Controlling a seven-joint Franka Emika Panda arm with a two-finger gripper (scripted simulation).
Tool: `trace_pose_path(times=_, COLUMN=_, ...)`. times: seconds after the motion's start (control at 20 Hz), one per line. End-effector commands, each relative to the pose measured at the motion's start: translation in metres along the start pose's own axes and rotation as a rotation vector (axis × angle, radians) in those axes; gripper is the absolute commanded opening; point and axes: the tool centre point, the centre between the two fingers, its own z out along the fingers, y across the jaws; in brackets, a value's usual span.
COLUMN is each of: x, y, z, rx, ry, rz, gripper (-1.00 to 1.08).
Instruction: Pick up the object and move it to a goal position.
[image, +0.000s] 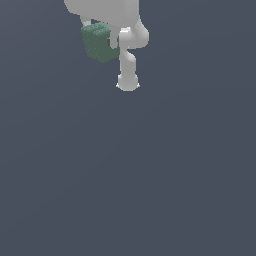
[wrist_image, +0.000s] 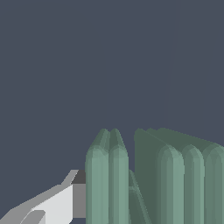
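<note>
In the upper left of the exterior view, the dull-green object (image: 98, 42) sits against the white gripper (image: 111, 40), with the arm (image: 128, 62) running down beside it toward the frame's middle. The chunk looks about as wide as tall there, so no long axis shows. In the wrist view its ribbed, rounded columns (wrist_image: 157, 179) stand upright, one finger (wrist_image: 65, 201) pressed to their side; the gripper looks clenched on the object.

A dull-green, ridged object (image: 98, 42) sits against the white hand (image: 112, 40) and slate-grey backdrop (image: 150, 175).
</note>
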Motion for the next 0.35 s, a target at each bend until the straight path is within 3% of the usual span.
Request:
trace_pose_path(times=0.0, x=0.0019, y=0.0007, z=-0.0064, rx=0.000, ry=0.000, rz=0.000, gripper=-1.00)
trace_pose_path(times=0.3, x=0.0037, y=0.0012, z=-0.0117, rx=0.000, ry=0.000, rz=0.000, gripper=-1.00)
